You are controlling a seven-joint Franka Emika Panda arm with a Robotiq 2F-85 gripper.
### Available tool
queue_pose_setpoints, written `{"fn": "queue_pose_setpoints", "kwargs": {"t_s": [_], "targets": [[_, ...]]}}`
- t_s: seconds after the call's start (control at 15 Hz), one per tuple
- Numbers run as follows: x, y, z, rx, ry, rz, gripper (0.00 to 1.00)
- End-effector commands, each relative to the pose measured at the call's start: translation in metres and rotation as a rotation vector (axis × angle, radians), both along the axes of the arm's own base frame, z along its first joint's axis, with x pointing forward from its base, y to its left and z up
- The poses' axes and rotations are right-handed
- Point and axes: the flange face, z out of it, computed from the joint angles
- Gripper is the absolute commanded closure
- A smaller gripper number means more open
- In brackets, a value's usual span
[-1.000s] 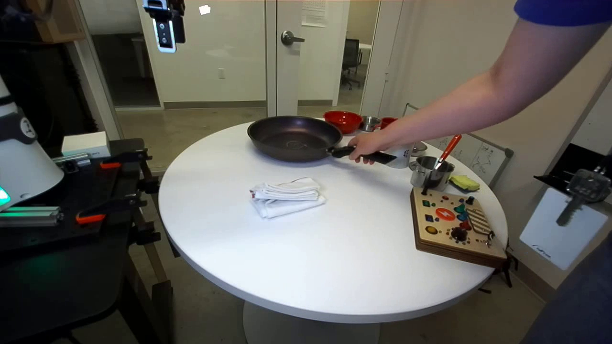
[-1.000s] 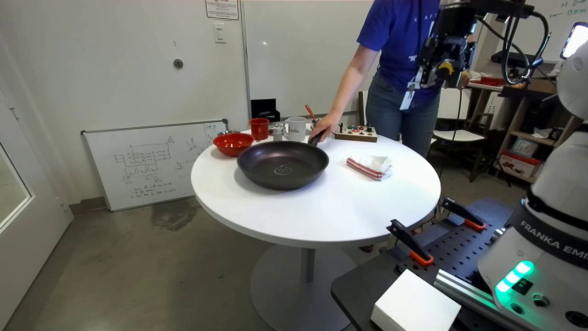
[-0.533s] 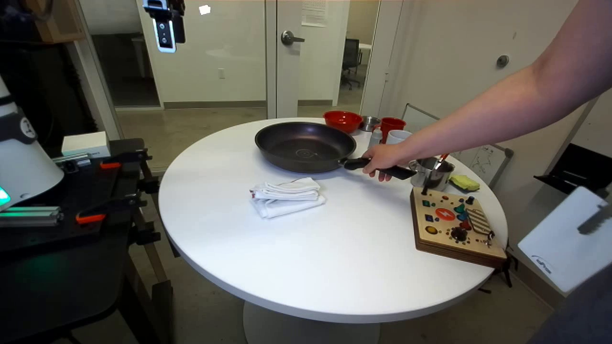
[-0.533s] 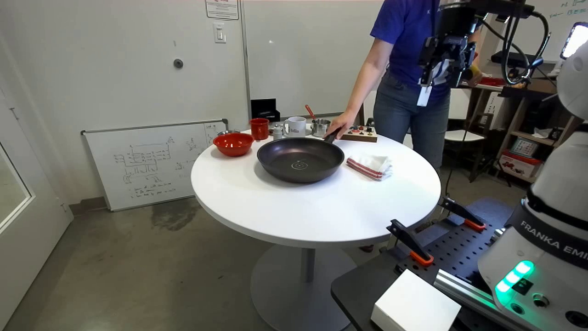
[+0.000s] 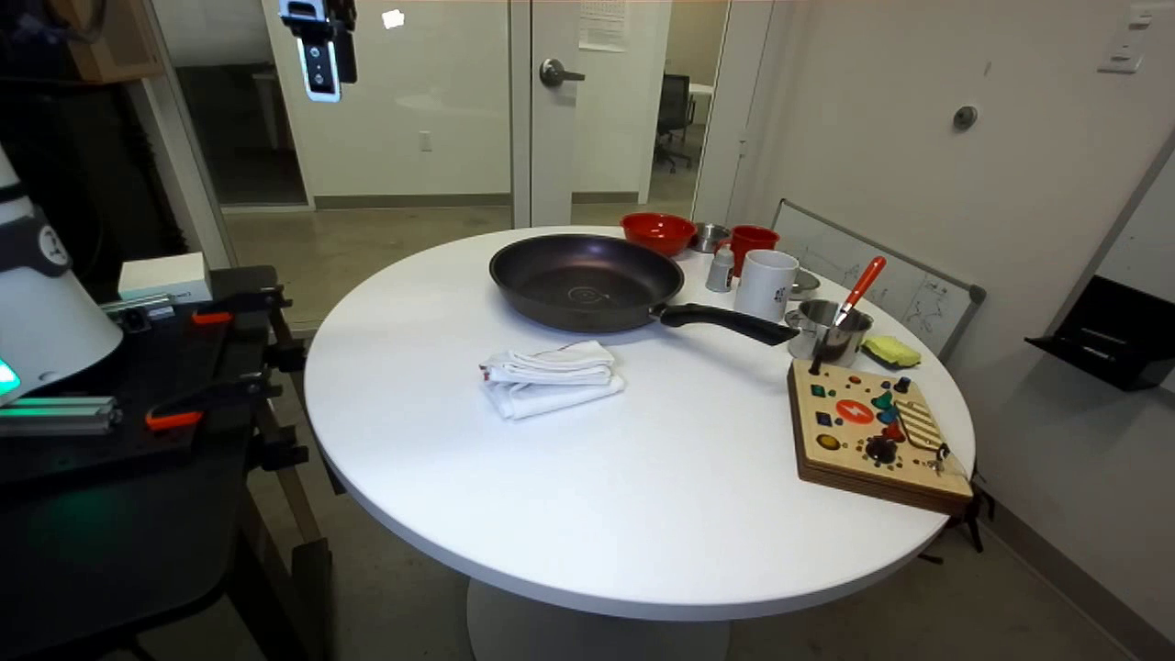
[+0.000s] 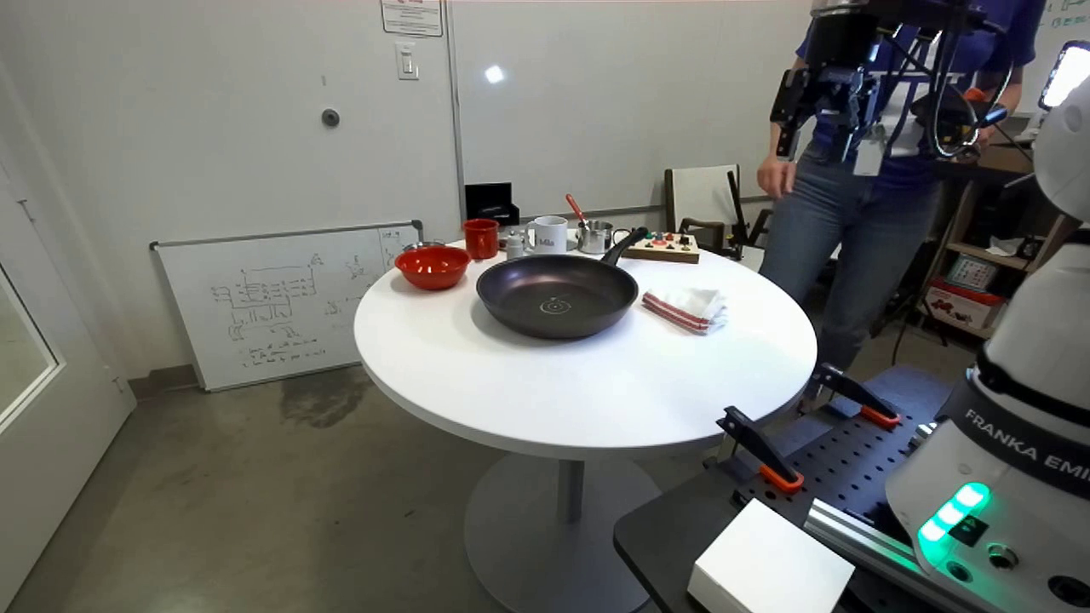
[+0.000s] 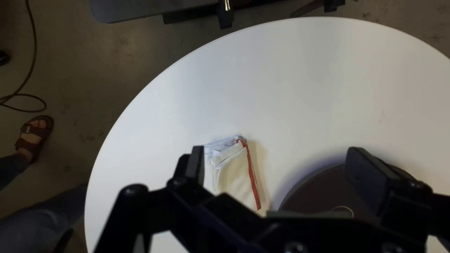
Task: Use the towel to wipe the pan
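Note:
A folded white towel (image 5: 553,376) with a red-striped edge lies on the round white table (image 5: 643,514). It also shows in an exterior view (image 6: 691,306) and in the wrist view (image 7: 235,172). A dark frying pan (image 5: 587,286) lies flat beside the towel, a small gap apart, its black handle pointing towards the wooden board. It also shows in an exterior view (image 6: 558,300) and, partly hidden by the fingers, in the wrist view (image 7: 316,193). My gripper (image 7: 276,158) is wide open and empty, high above the table. It also shows in an exterior view (image 6: 815,146).
A red bowl (image 5: 658,234), red cup (image 5: 755,240), white mug (image 5: 766,285), small bottle (image 5: 721,271), steel pot (image 5: 831,332), yellow-green sponge (image 5: 890,351) and wooden knob board (image 5: 877,431) line the table's far side. A person (image 6: 860,213) stands behind my arm.
The person slid the pan by its handle towards the towel, then let go and stepped back from the table. The towel has not moved. My arm has barely moved.

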Motion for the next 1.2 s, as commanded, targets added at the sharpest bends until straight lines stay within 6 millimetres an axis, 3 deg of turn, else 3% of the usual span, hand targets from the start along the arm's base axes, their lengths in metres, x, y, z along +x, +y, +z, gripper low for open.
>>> {"fn": "queue_pose_setpoints", "kwargs": {"t_s": [0.0, 0.33, 0.67, 0.87, 1.13], "targets": [[0.018, 0.032, -0.018, 0.017, -0.04, 0.075, 0.0], [0.065, 0.085, -0.059, -0.104, -0.193, 0.189, 0.0], [0.075, 0.126, -0.118, -0.18, -0.192, 0.314, 0.0], [0.072, 0.131, -0.146, -0.249, -0.164, 0.361, 0.0], [0.067, 0.126, -0.165, -0.376, -0.154, 0.375, 0.0]]}}
